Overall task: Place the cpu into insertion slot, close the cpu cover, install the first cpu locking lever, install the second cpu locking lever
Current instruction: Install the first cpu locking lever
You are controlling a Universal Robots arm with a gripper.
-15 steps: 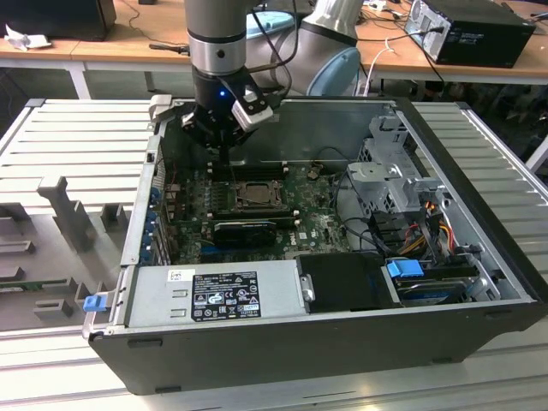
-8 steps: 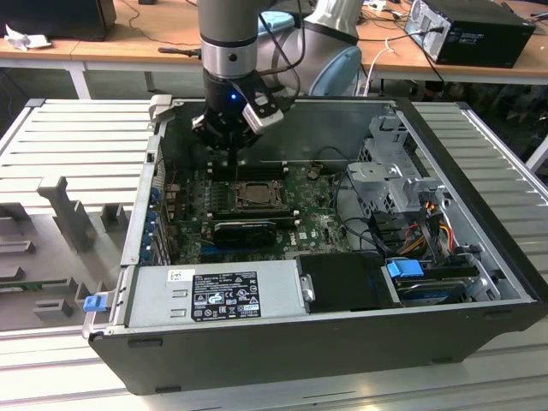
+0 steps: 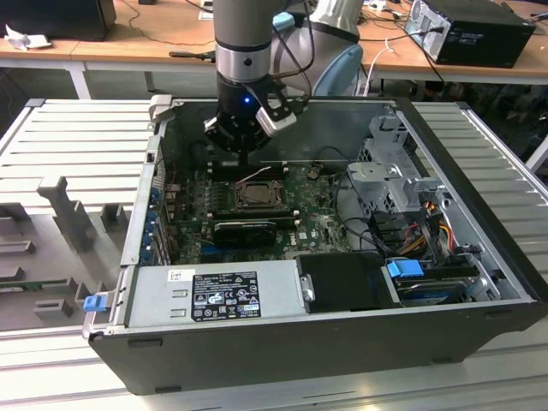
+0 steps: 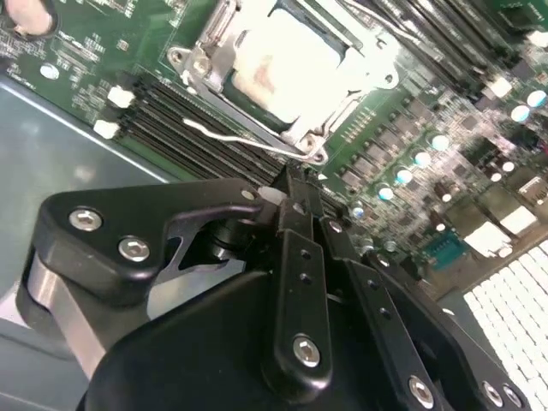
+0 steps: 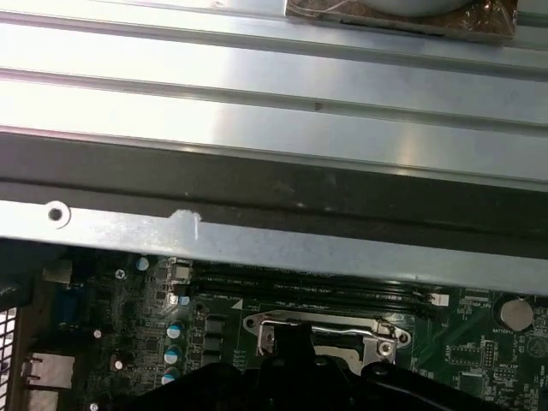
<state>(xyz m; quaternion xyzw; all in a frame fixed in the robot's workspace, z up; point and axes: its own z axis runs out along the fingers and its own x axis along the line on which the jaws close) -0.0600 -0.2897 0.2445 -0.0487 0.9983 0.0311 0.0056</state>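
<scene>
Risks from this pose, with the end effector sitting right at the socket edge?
1. The end effector is close to the thin wire locking lever; a small slip may bend it.
2. The cpu lies in the insertion slot under the cpu cover; side load may shift it.
3. Memory slots flank the approach.

Open PC case [image 3: 479, 184] lies on ribbed grey table [image 3: 77, 145]. Green motherboard [image 3: 312, 224] inside; grey power supply box [image 3: 214, 295] w/ label along near wall. Black heatsink block [image 3: 246, 231] sits between the two. Drive cage [image 3: 390, 158] at exterior view's right, blue clip [image 3: 405, 268] and coloured cables [image 3: 432, 224] near it. Blue latch [image 3: 94, 301] on outer corner. Second PC [image 3: 471, 30] on wooden bench [image 3: 128, 47] behind.
</scene>
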